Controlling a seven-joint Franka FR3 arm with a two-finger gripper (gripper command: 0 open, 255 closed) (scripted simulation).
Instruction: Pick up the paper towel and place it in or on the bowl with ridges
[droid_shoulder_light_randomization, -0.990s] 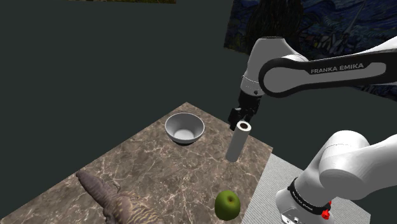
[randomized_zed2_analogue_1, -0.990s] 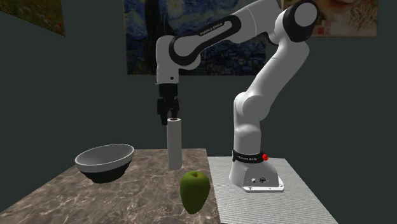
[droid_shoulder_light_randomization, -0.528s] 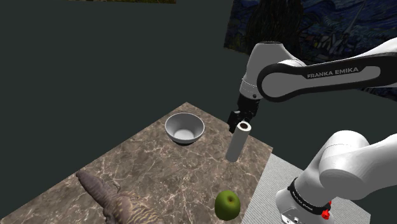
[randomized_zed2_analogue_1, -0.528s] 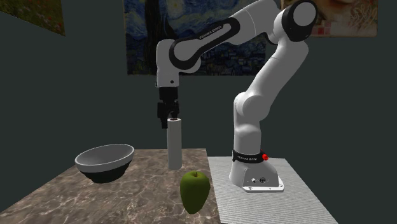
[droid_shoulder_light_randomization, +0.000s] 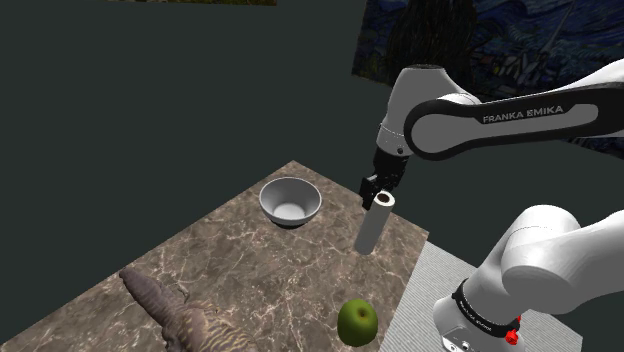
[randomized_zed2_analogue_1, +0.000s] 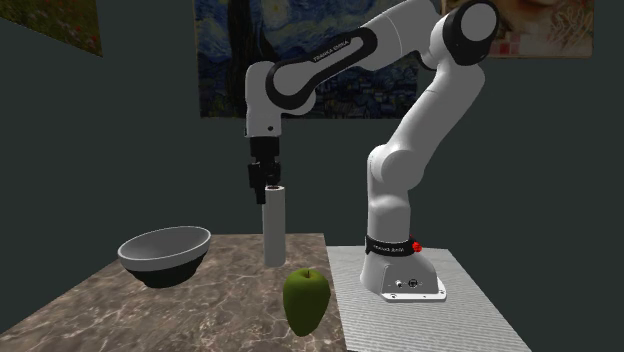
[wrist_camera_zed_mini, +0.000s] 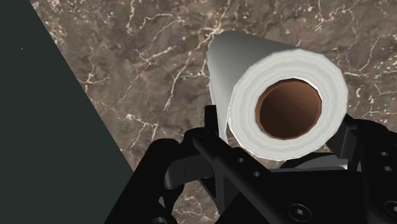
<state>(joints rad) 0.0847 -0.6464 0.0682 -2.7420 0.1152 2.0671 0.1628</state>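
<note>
Stage: grasp being set up, nothing carried yet.

- Paper towel (droid_shoulder_light_randomization: 372, 228): white roll with a brown core, upright on the brown marbled table (droid_shoulder_light_randomization: 250, 275), at the far end of the top, close to the stand side. Base rests on the surface; not lifted.
- Gripper (droid_shoulder_light_randomization: 379, 192): pointing straight down over the roll's top end. In the wrist view the jaws stand spread, one on each side of the roll's top, close against its flanks. They read as not closed.
- Bowl (randomized_zed2_analogue_1: 160, 265): grey and empty, to the shoulder view's left of the roll, clearly apart from it. Ridges cannot be made out.
- Green apple (droid_shoulder_light_randomization: 356, 321): at the table's near edge, well away from the roll-to-bowl path.

Done: approach and alignment. Left, by this reading: squeeze, lift, carry across to the bowl, release.
</note>
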